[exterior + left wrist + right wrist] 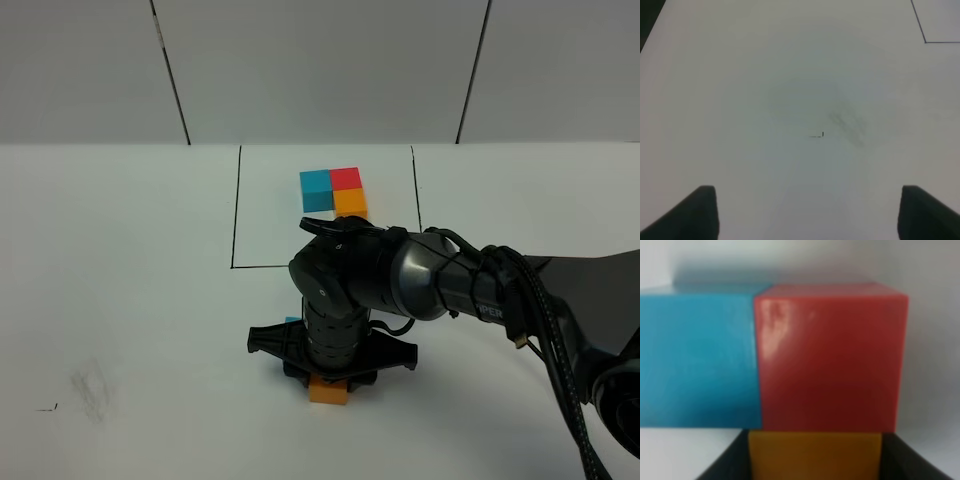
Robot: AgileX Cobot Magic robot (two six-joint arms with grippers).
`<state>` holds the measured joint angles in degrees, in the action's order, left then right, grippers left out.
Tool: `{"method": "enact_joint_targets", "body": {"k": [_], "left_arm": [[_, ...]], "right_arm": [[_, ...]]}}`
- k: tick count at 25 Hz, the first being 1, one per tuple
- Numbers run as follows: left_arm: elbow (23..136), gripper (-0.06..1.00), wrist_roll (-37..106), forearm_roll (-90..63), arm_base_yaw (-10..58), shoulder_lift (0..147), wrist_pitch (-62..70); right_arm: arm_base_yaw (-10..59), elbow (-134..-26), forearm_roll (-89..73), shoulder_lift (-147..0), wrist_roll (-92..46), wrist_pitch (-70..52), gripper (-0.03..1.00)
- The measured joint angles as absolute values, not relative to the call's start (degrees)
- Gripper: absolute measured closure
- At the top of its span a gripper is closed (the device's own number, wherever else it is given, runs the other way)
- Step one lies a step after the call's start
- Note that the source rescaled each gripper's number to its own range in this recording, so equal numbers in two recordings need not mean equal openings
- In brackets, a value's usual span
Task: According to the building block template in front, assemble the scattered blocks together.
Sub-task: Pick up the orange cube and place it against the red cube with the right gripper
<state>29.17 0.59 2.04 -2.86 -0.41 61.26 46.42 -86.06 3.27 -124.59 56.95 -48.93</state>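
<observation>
Right gripper point(815, 460) is down low over the loose blocks, jaws pinched on the orange block point(815, 455), which fills the gap between the dark fingers in the wrist view. That orange block sits tight against the red block point(830, 357), and the blue block point(697, 360) is flush beside the red one, so the L looks complete or nearly so. My read: this is the last seating push, and the next move calls for letting go without dragging the orange block off its neighbours, then a straight lift.

From overhead, the right arm point(400, 275) covers most of the group; only the orange block point(328, 390) shows at 6 o'clock of the wrist, and a sliver of blue at 10 o'clock.

The template point(334, 191) lies at 12 o'clock, inside the black frame point(236, 210), well apart.

Left gripper point(807, 215) hangs spread wide over bare table point(740, 100), holding nothing. Plenty of open room all round; the table's front edge isn't visible.
</observation>
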Motion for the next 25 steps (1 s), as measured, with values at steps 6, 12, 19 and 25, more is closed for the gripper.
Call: {"method": "enact_joint_targets", "body": {"k": [6,12,19,25], "left_arm": [[29.2,0.10,0.6,2.0,-2.9,-0.4,61.3],[29.2,0.10,0.6,2.0,-2.9,-0.4,61.3],[29.2,0.10,0.6,2.0,-2.9,-0.4,61.3],[29.2,0.10,0.6,2.0,-2.9,-0.4,61.3]], "right_arm": [[46.0,-86.1,3.5,-124.6,57.2,-49.5,0.97],[45.9,-86.1,5.1,-124.6,58.3,-50.4,0.97],[45.9,-86.1,6.1,-124.6,58.0,-50.6,0.97],[45.8,-86.1,5.6,-124.6,54.8,-50.3,0.97]]}}
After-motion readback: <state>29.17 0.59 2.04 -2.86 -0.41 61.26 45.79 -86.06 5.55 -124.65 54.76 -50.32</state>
